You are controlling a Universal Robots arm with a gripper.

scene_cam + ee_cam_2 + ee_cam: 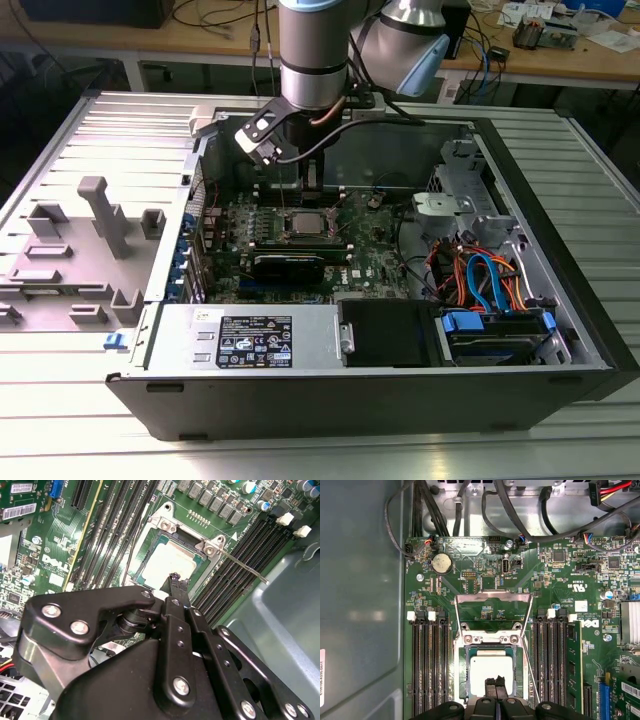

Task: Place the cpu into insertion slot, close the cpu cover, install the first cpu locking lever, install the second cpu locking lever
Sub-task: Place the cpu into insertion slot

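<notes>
The cpu [491, 671] lies flat in the insertion slot [463, 680], silver-grey top up, and also shows in the second wrist view [167, 562] and the exterior view [305, 224]. The cpu cover [492, 598] stands flipped up at the socket's hinge side, with green board showing through its opening. A thin locking lever [245, 569] sticks out sideways from the socket corner, unlatched. My gripper [495, 682] hovers just above the cpu's near edge, fingers [176, 582] pressed together and holding nothing. From outside, the gripper [309, 190] hangs inside the open computer case.
Long black memory slots [427, 670] flank the socket on both sides. A black graphics card [290, 265], a power supply [250, 340] and a drive bay with coloured cables [480, 280] crowd the case. A grey fixture plate [90, 230] sits at the exterior view's left.
</notes>
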